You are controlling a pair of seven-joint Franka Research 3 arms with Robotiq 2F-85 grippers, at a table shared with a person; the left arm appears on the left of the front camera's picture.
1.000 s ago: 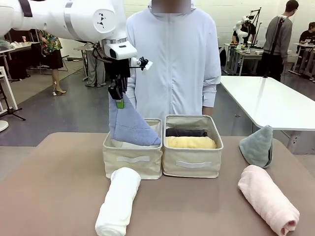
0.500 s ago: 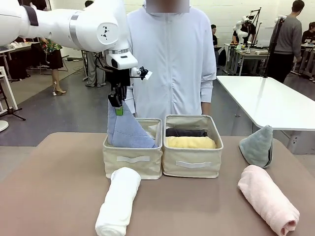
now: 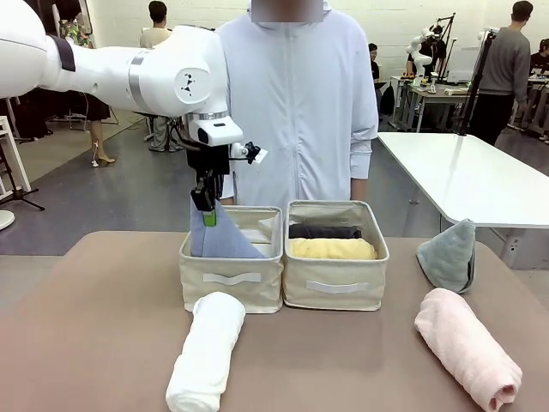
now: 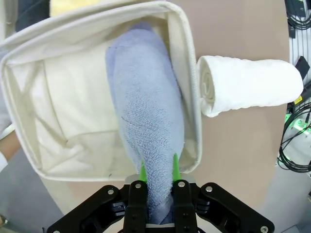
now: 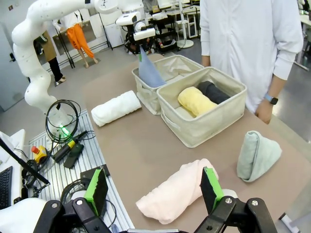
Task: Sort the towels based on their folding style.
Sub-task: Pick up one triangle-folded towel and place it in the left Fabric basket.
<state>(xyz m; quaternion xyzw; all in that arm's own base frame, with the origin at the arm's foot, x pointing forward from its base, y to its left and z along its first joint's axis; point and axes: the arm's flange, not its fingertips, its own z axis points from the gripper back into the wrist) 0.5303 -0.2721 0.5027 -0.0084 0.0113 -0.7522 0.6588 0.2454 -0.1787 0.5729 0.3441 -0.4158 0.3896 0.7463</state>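
My left gripper point(image 3: 207, 211) is shut on the tip of the lavender-blue cone towel point(image 3: 226, 243), whose wide end sits low inside the left cream basket point(image 3: 232, 280). From the left wrist, the fingertips point(image 4: 141, 172) pinch the towel point(image 4: 146, 111) over the basket's lining. The right basket point(image 3: 334, 287) holds a dark grey roll point(image 3: 324, 232) and a yellow roll point(image 3: 333, 249). A white roll point(image 3: 206, 352) lies before the left basket. At the right lie a pink roll point(image 3: 467, 348) and a grey-green cone point(image 3: 449, 256). My right gripper point(image 5: 153, 182) is held open off to the side, pointing toward the pink roll point(image 5: 175, 194).
A person point(image 3: 296, 112) stands close behind both baskets at the table's far edge, one hand point(image 5: 265, 111) hanging near the right basket. Cables and a control box point(image 5: 68, 145) lie off the table's left side. Bare tabletop point(image 3: 94, 326) stretches at the front left.
The left gripper has come down with the lavender-blue cone towel, lowering it deeper into the left basket. Nothing else on the table has moved.
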